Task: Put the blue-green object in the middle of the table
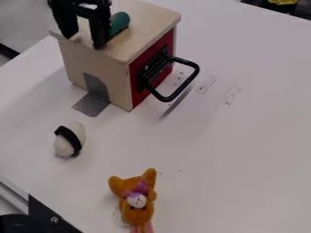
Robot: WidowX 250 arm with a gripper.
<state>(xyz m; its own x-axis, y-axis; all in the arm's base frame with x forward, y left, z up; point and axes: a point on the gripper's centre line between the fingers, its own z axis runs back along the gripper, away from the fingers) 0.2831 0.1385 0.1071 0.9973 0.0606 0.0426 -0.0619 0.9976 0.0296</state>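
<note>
Two ears of an orange-brown plush toy (137,209) point away from the camera at the near edge, with pink below its body. Left of it, in the corner, is a black bracket (47,214) with a screw. Farther up the white table (213,150) lies a white egg-shaped thing (62,144) with a black band round it. Beyond stands a beige box (97,61) with a red front (137,79), a black loop handle (193,75) and a grey patch (92,103) at its foot. The blue-green object (120,21) rests on the box's top, not mid-table. Its long axis slants from lower left to upper right, the rounded end aimed up and right; the lower end is partly hidden behind the gripper (84,42). The hand is released, its two fingers apart over the box's left part with nothing between them. Something yellow (282,2) sits at the far right.
</note>
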